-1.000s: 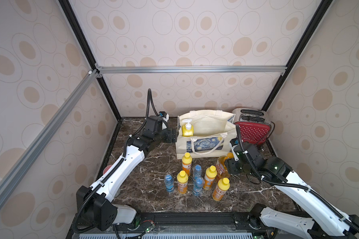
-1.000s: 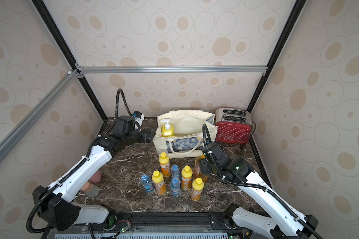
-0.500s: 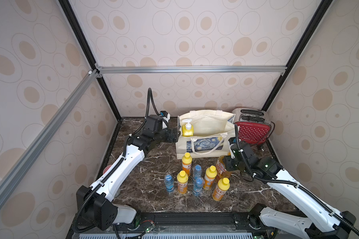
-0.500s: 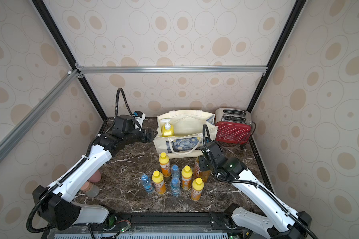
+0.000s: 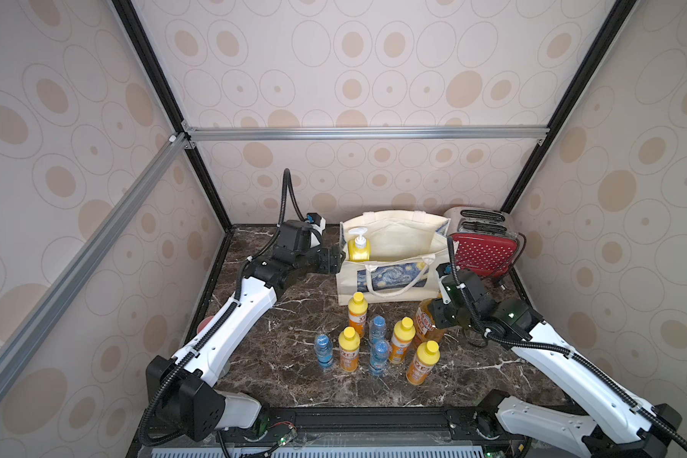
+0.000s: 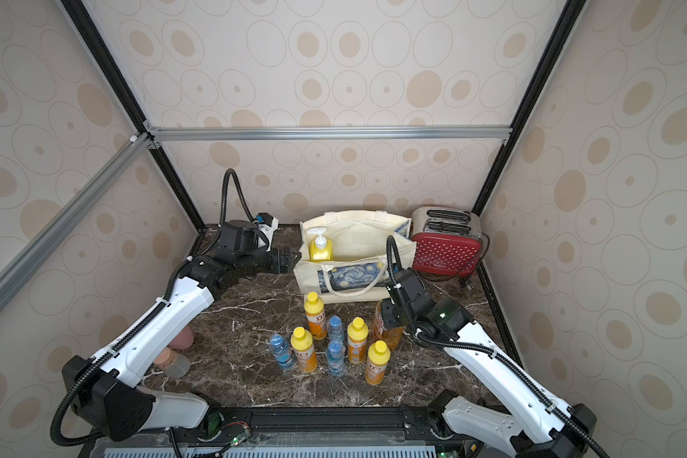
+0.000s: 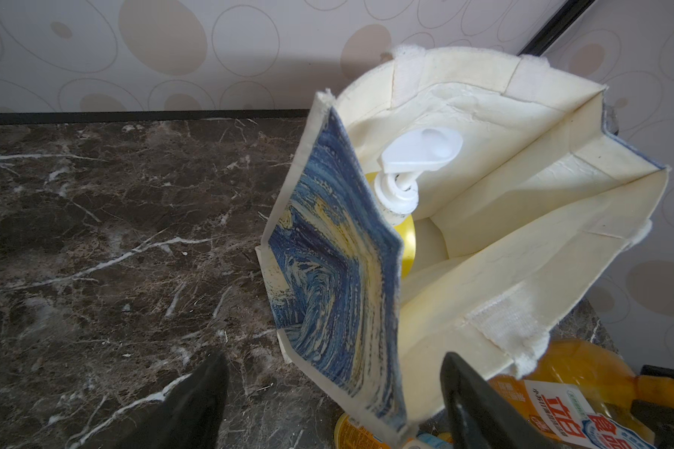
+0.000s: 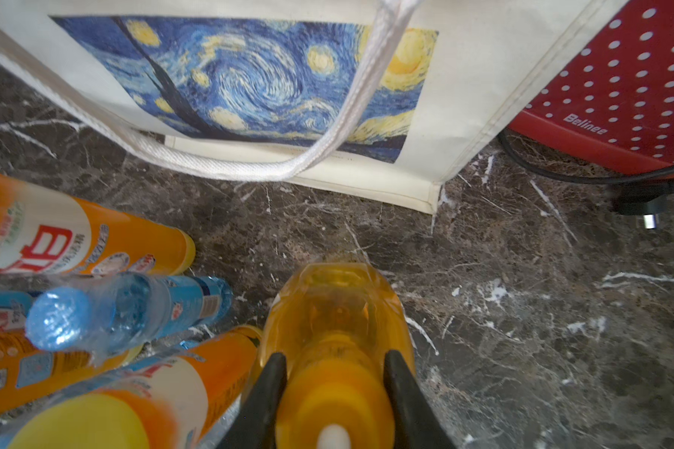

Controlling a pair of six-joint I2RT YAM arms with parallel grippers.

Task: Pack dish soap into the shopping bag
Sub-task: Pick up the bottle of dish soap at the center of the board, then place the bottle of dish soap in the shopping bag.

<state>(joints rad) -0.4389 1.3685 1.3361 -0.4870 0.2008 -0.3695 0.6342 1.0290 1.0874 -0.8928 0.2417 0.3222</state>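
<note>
The amber bottle (image 8: 339, 311) stands on the counter (image 5: 294, 380) just in front of the shopping bag (image 5: 348, 283). It looks like rigid, smooth plastic, nearly full of liquid, so probably heavy and apt to swing. The narrow neck under the cap is the sensible hold, since the collar can catch on the fingers. The right end effector (image 8: 335, 355) is there, fingers pressed to both sides of the neck. How firmly it grips is hard to judge from the blurred wrist view.

The left end effector (image 7: 331, 357) hangs open astride the bag's soft side panel. The bag holds only the yellow pump bottle (image 5: 358, 250), upright in one corner. Four small orange bottles (image 5: 357, 315) wait outside among the water bottles (image 5: 323, 351).
</note>
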